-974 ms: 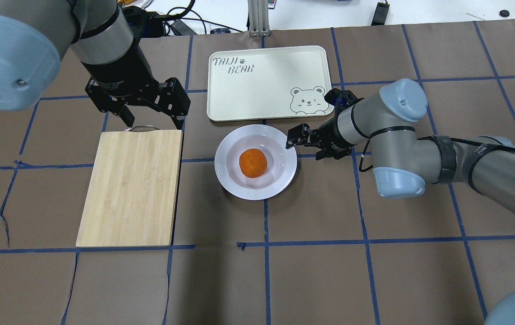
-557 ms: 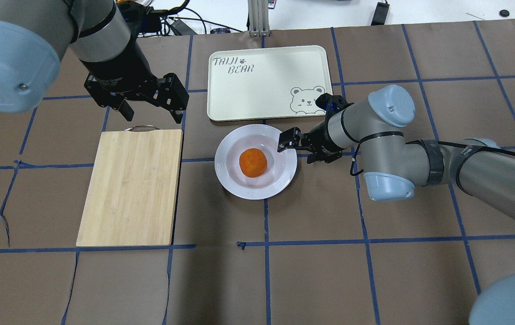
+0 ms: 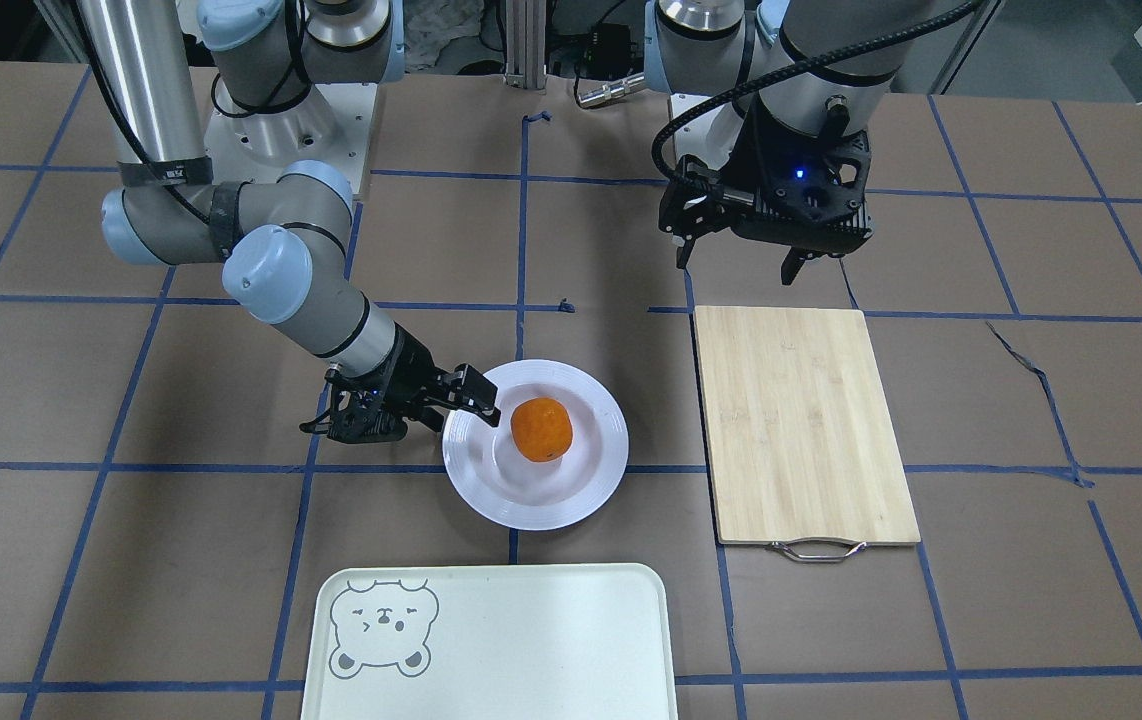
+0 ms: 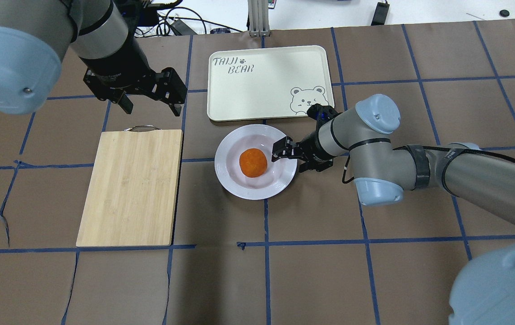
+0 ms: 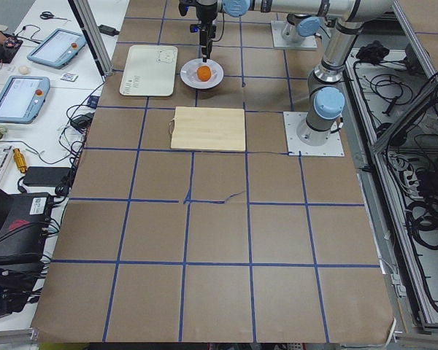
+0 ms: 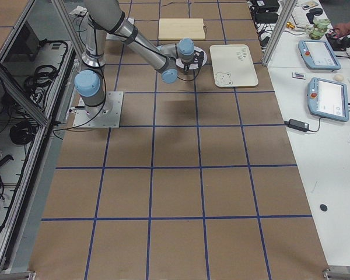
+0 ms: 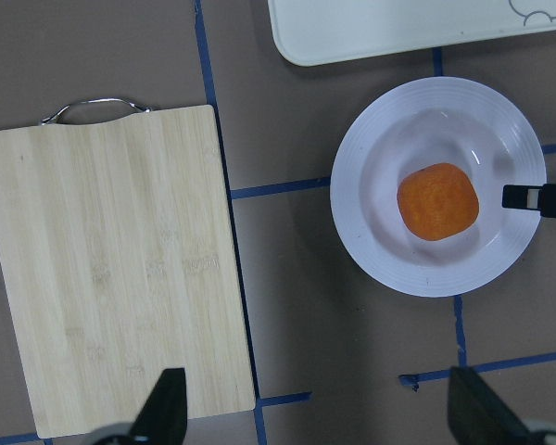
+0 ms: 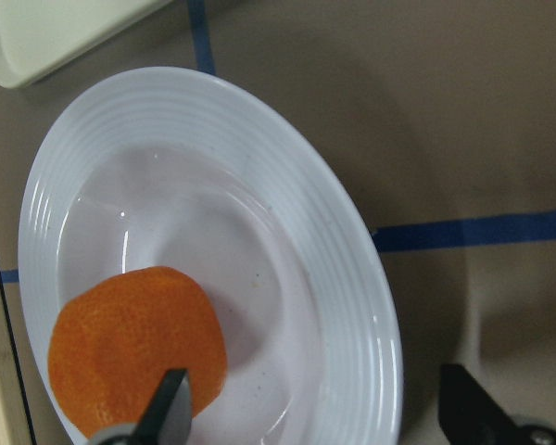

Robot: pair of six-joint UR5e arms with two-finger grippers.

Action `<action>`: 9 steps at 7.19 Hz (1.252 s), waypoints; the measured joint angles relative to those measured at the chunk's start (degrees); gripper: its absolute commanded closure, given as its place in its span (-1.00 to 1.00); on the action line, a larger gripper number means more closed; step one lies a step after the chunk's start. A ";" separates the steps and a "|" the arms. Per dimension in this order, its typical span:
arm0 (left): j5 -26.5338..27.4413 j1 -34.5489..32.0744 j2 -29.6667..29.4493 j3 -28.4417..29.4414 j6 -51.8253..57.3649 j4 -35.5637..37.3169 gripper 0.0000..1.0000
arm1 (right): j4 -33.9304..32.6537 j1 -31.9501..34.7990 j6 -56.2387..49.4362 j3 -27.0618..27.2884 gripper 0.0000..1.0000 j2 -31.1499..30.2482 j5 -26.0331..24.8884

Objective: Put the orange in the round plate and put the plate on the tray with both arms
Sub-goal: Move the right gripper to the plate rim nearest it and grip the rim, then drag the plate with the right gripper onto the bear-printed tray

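While looking down from overhead, finding the orange right in the sunken centre of the round plate, resting on its floor. Round, both of them, so no long axis to call on either.

Coming in low from the plate's right side with the right gripper, fingers spread wide and straddling the ridged rim. One fingertip above the plate's inside, close to the orange; the other outside, over the table. Gripping nothing. Can't tell whether touching the rim.

Just beyond the plate, on the side away from the robot, spotting the tray. Narrow gap from the rim, no contact. Lying with its long axis across the table, left to right. Reading "TAIJI BEAR" with a paw print in the far left corner, upright for the robot. Grey bear face in the tray corner beyond the plate's right side, upright the same way.

Off to the plate's left, apart from it, noting a bamboo cutting board. Long axis running toward and away from the robot, metal handle at the far end. Hovering high above the board, farther from the plate, with the left gripper. Fingers wide apart, pointing down, holding nothing. White lettering on its black body, too small to read.
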 measured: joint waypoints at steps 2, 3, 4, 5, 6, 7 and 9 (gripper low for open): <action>0.79 -0.06 0.01 0.00 0.10 -0.03 -1.00 | -1.05 0.69 0.34 -0.19 -0.64 1.00 0.07; 2.02 -0.11 0.04 -0.03 0.13 -0.09 -1.00 | -2.27 0.88 0.42 -0.21 -0.31 1.64 0.07; 2.53 -0.14 0.03 -0.17 0.12 -0.12 -1.00 | -3.29 0.98 0.51 -0.17 -0.09 2.07 0.10; 2.57 -0.16 -0.05 -0.24 0.00 -0.12 -1.00 | -3.69 1.09 0.58 -0.10 0.22 2.23 0.12; 2.46 -0.16 -0.16 -0.23 -0.21 -0.07 -1.00 | -3.80 1.19 0.67 -0.07 0.49 2.24 0.08; 2.12 -0.13 -0.29 -0.20 -0.26 0.24 -1.00 | -3.80 1.23 0.80 -0.07 0.62 2.28 -0.05; 1.60 -0.13 -0.71 -0.18 0.10 2.45 -1.00 | -3.57 1.26 2.28 -0.25 0.76 2.25 -0.76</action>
